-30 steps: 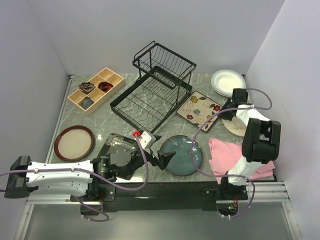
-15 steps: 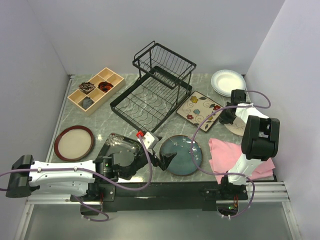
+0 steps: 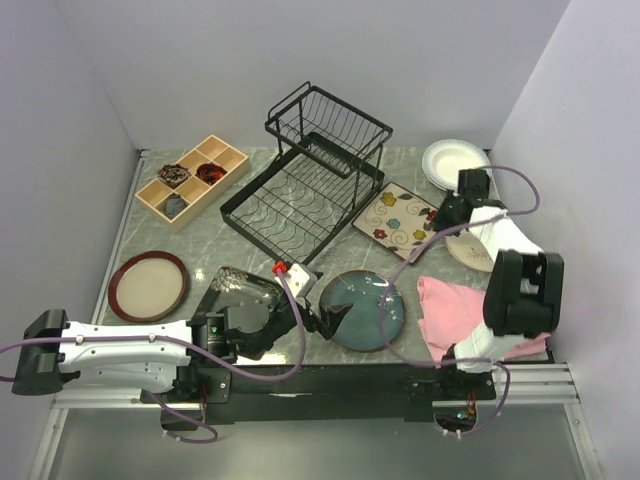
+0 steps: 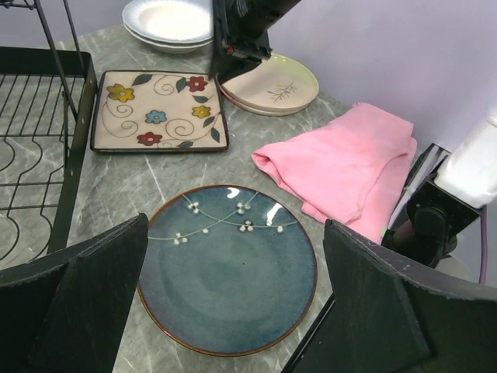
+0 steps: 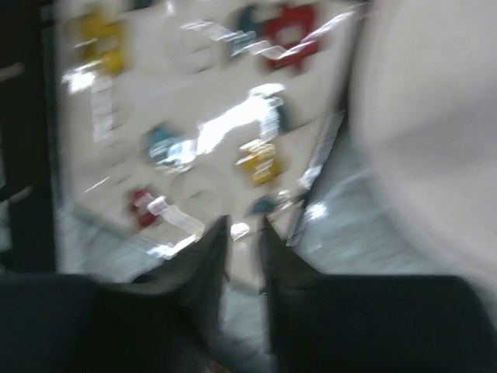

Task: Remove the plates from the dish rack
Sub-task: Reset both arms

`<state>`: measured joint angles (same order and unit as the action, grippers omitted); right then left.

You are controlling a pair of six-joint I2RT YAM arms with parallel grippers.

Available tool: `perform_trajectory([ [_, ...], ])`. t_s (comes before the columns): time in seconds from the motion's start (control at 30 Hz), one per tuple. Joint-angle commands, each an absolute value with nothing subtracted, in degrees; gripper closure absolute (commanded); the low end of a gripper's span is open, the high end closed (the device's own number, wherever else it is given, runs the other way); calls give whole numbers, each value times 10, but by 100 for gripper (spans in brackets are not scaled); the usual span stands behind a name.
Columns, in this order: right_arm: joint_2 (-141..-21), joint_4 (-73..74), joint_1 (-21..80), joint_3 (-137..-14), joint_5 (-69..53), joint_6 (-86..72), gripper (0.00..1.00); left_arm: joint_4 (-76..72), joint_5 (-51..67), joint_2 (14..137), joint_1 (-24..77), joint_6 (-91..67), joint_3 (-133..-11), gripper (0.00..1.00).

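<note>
The black wire dish rack stands at the back centre with no plates showing in it. Plates lie flat on the table: a teal one, a cream square flowered one, stacked white ones, a cream one, a brown-rimmed tan one, and a black square one partly under the left arm. My left gripper hangs open over the teal plate's near edge, holding nothing. My right gripper is slightly open and empty, between the flowered square and the cream plate; its view is blurred.
A pink folded cloth lies right of the teal plate. A wooden compartment tray sits at the back left. Walls close in the table on the left, back and right.
The right gripper has lifted off the cream plate and shifted back and left towards the flowered square. The left gripper stayed over the teal plate, still open.
</note>
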<state>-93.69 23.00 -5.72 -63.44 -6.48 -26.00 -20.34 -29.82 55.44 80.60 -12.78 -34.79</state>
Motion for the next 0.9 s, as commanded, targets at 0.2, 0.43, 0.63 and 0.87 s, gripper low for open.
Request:
perform_trajectory([
  [0.2,-565,216,91,-531,-126,-289,0,-210,-352,502,803,-97,-353,1],
  [0.43,-358,230,119,-443,-177,-280,0,-196,-357,416,788,-125,-341,1],
  [0.63,-259,245,119,-422,-185,-263,0,-157,-373,352,774,-156,-336,1],
  [0.87,-218,252,118,-422,-190,-269,0,-139,-380,335,773,-171,-330,1],
])
